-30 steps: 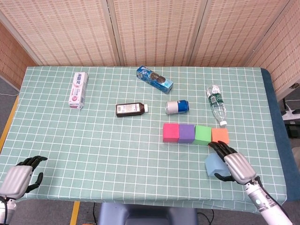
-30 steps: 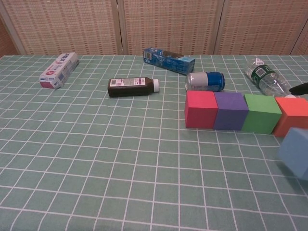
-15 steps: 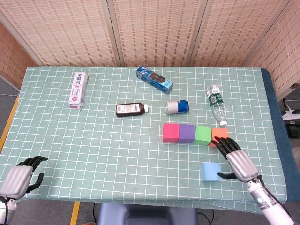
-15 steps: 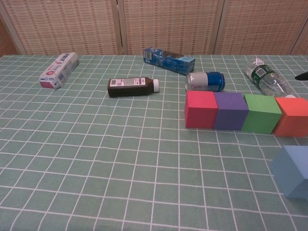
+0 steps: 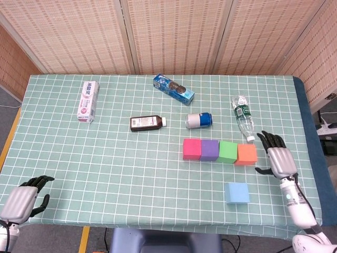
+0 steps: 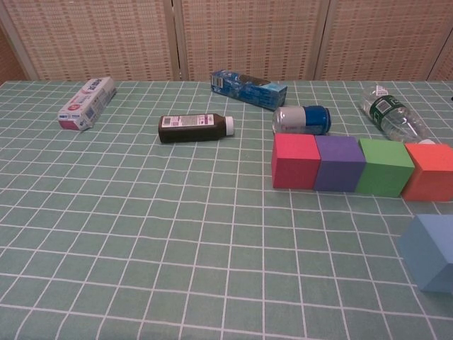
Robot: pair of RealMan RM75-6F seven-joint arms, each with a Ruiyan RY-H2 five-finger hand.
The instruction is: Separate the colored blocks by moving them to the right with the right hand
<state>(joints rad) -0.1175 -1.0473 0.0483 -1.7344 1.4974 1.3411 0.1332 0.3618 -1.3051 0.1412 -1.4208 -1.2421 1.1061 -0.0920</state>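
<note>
Four square foam blocks sit in a row on the green checked tablecloth (image 5: pixel 105 168), touching side by side: a pink foam block (image 5: pixel 191 148), a purple foam block (image 5: pixel 209 149), a green foam block (image 5: pixel 228 151) and an orange foam block (image 5: pixel 247 153). A light blue foam block (image 5: pixel 237 192) lies alone, nearer the front edge of the table and apart from the row.

The right hand (image 5: pixel 278 156) is just to the right of the orange block. Its fingers are spread and it holds nothing. The left hand (image 5: pixel 22 201) rests at the front left corner of the table with its fingers curled in, and it holds nothing.

Behind the row lie a blue and silver can (image 5: pixel 199 119) and a clear plastic bottle (image 5: pixel 243 117), both on their sides.
</note>
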